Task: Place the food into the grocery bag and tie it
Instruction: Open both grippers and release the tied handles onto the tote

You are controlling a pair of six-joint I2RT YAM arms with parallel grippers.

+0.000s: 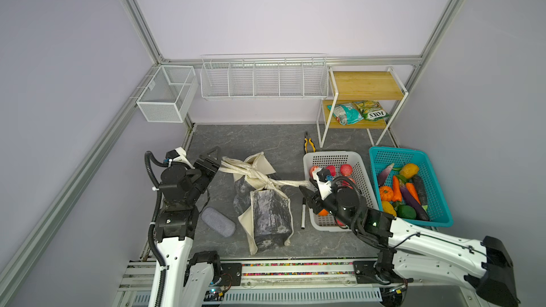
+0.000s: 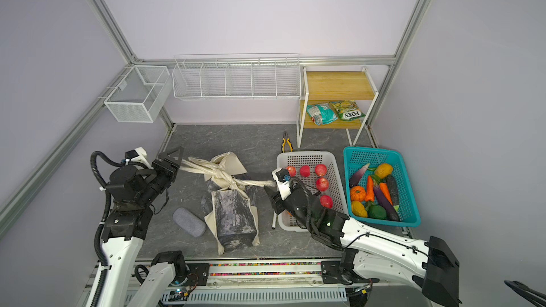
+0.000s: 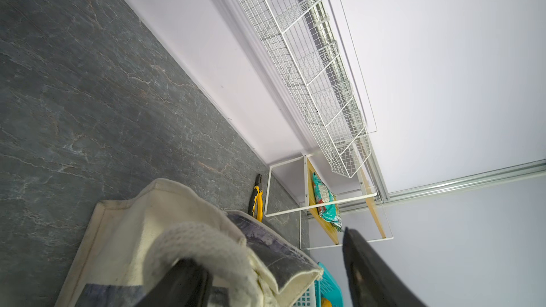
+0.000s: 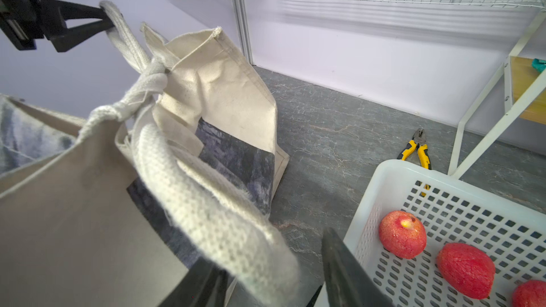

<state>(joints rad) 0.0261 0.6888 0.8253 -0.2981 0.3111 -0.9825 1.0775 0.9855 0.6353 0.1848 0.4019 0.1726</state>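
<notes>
The cream grocery bag (image 1: 270, 217) with its grey marbled panel stands mid-table, its contents hidden. Its strap handles are knotted (image 1: 266, 183) above its mouth. The strap ends stretch out to both sides. My left gripper (image 1: 217, 160) is open at the left strap end, which lies over one finger (image 3: 183, 284). My right gripper (image 1: 308, 186) is open at the right end, and that strap rests on one finger (image 4: 204, 284). Teal (image 1: 344, 113) and FOX'S (image 1: 370, 110) snack packets lie on the lower shelf. Red fruits (image 4: 402, 234) lie in the white basket (image 1: 310, 159).
A teal basket (image 1: 443, 202) of toy vegetables stands at the right. Yellow pliers (image 1: 308, 143) lie behind the white basket and a marker (image 1: 303, 212) to its left. A grey case (image 1: 218, 222) lies left of the bag. Wire baskets (image 1: 263, 81) hang on the back wall.
</notes>
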